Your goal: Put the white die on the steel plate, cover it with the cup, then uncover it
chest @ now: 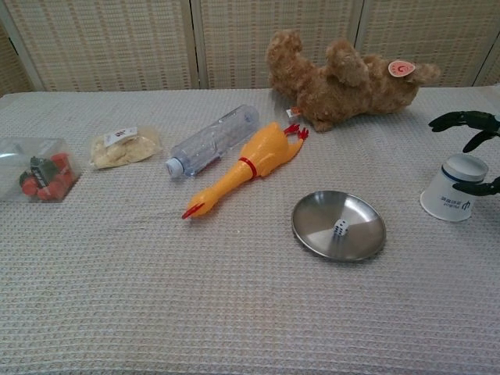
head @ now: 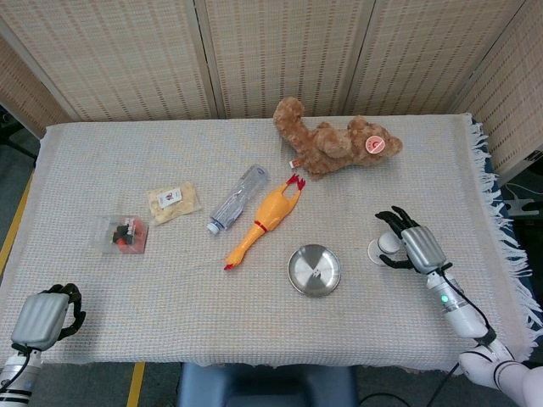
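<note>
Currently white die (chest: pixel 341 227) sits in round steel plate (chest: pixel 312 229). White paper cup (chest: pixel 453 188) stands upside down on table at plate's 3 o'clock; right hand (head: pixel 413 247) beside it, fingers (chest: pixel 458 119) spread, no grip. Left hand (head: pixel 44 315) fingers curled, empty.

You face a table (head: pixel 102 305) covered with a grey woven cloth (head: pixel 424 170), fringed at its right edge. Woven reed screen panels (head: pixel 280 51) stand behind it.
</note>
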Motion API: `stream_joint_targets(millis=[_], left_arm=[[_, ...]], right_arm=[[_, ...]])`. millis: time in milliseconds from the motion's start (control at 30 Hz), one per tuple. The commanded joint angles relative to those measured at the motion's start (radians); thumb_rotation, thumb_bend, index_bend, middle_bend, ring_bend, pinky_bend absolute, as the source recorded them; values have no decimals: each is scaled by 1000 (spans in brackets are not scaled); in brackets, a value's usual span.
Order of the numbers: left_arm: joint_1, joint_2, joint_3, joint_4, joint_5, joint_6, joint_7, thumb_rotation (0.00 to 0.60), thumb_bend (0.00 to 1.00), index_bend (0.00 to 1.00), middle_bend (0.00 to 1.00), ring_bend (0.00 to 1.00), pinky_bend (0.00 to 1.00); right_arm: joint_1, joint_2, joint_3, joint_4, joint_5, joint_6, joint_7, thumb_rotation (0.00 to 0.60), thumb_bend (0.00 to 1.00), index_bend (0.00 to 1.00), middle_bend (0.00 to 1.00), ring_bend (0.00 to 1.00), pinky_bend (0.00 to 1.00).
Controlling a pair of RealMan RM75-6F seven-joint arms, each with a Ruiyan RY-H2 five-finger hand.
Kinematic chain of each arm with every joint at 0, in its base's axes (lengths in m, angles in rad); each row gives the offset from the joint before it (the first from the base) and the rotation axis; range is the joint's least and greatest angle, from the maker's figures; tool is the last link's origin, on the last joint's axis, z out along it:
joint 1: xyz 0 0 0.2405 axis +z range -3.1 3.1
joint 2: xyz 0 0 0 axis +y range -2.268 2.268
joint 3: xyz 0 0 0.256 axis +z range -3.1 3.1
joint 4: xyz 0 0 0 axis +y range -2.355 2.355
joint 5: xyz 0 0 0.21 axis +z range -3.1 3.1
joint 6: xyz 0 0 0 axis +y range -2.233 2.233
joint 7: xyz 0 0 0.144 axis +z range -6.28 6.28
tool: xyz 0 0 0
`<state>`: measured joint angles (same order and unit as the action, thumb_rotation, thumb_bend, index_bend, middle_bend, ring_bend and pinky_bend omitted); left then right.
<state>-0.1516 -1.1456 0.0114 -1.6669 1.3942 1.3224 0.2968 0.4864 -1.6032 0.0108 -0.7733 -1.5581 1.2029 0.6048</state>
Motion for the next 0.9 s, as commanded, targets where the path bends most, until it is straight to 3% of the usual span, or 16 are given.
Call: stream_joint_targets(millis=[33,167,200,300,433,633,767,900], left_arm=[[0,0,0,0,0,0,0,600,366,262,394,363,557],[1,1,0,-1,0,2,0,600,365,262,394,363,557],[3,2,-1,-3,-1,6,0,600,366,262,394,363,557],[9,11,4,-24,12,20,4,600,365,263,395,366,558],[19,22,21,-46,76,58,0,600,366,265,399,368,559],[22,29,39,-50,109,57,-9,600,366,265,404,367,558],[21,29,31,-52,77,41,3,600,366,266,406,370,559],[26,29,27,-56,75,52,13,600,366,267,406,370,559]], right_arm=[[0,8,-2,-5,0,-7,-15,600,120,83,80,0,260],[-10,23,2,-18,-2,20,-69,600,110,1,1,0,171],[-37,38,16,-20,-13,121,-170,600,108,0,0,0,148],[-99,45,40,-50,-6,263,-470,600,107,0,0,0,129],[-181,85,50,-206,23,358,-687,600,105,0,0,0,116],[-289,202,21,-492,68,400,-854,600,102,0,0,0,116],[-317,262,20,-612,93,390,-897,600,103,0,0,0,116],[-326,289,23,-658,104,370,-905,600,102,0,0,0,116]])
